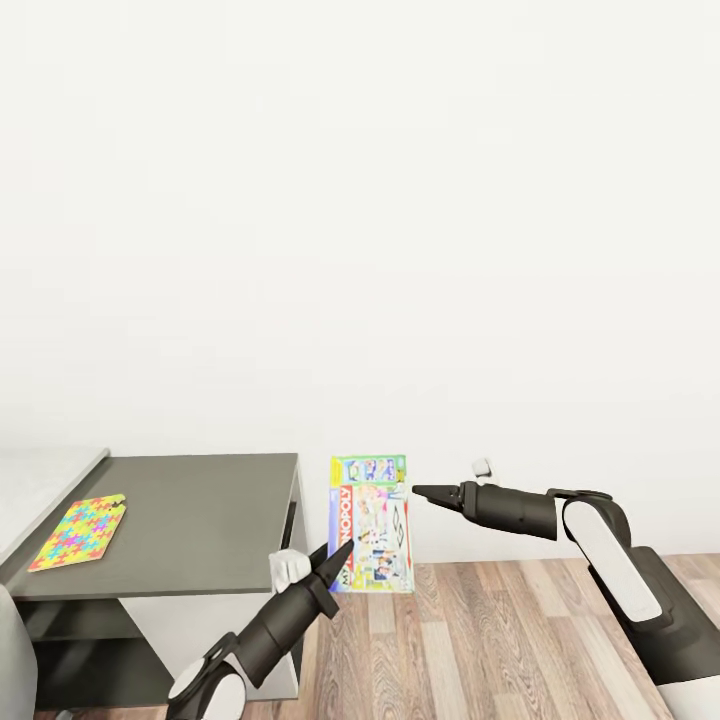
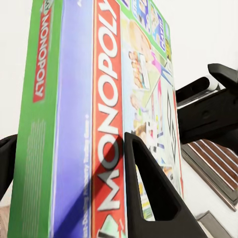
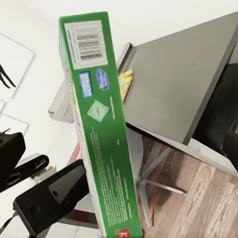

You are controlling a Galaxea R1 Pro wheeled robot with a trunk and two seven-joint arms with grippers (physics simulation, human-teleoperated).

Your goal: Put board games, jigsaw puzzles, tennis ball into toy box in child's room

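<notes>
The Monopoly box [image 1: 369, 524] hangs upright over the floor beside the counter [image 1: 200, 520], held by the left arm alone: the left claw [image 1: 335, 560] grips its lower edge, the right claw [image 1: 428, 492] is open at its side. It looks light, stiff and slick; flat-face grips seem safest. A puzzle [image 1: 78, 531] lies on the counter.

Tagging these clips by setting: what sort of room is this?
Likely a child's room or playroom: a Monopoly box held up by the left arm, a bright jigsaw puzzle lying on a grey table, a plain white wall and a wood-plank floor.
</notes>
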